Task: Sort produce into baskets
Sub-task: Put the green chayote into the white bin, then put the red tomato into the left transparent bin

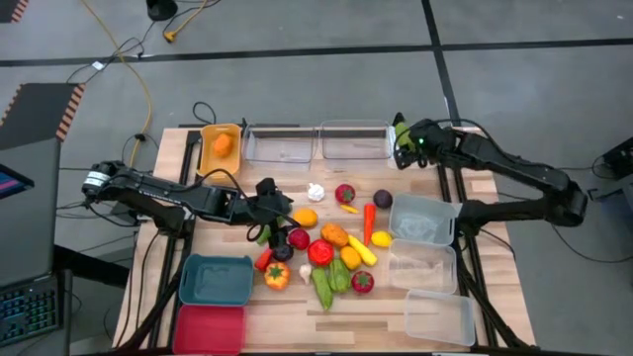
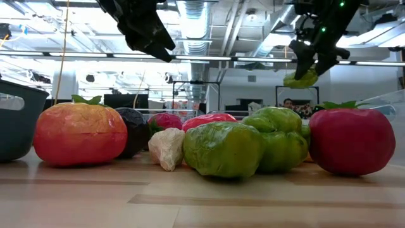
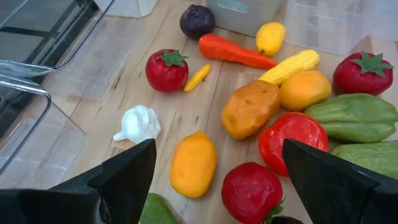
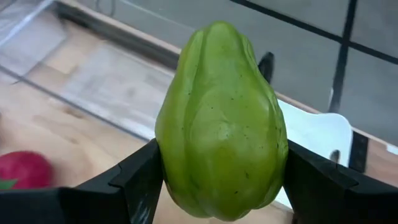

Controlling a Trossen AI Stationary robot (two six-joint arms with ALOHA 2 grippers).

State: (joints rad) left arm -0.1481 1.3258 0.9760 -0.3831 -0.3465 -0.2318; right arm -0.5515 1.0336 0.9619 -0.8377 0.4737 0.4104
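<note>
Green chayote point(image 4: 221, 121) clamped in right gripper point(image 4: 217, 180) (beside clear bin point(image 1: 353, 141))

The teal bin point(image 2: 16, 120) is cut off at the low view's left edge. A dark purple piece point(image 2: 133, 130) sits mostly hidden behind the orange tomato point(image 2: 80, 135), possibly an eggplant.

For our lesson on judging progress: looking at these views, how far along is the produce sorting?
Barely begun. Done: one orange fruit lies in the orange-yellow bin. In hand: the right gripper holds a green ridged vegetable in its jaws beside a clear bin at the table's far edge. Left: the mixed pile mid-table, where the left gripper hovers with open jaws; the teal bin and red bin look empty.
</note>
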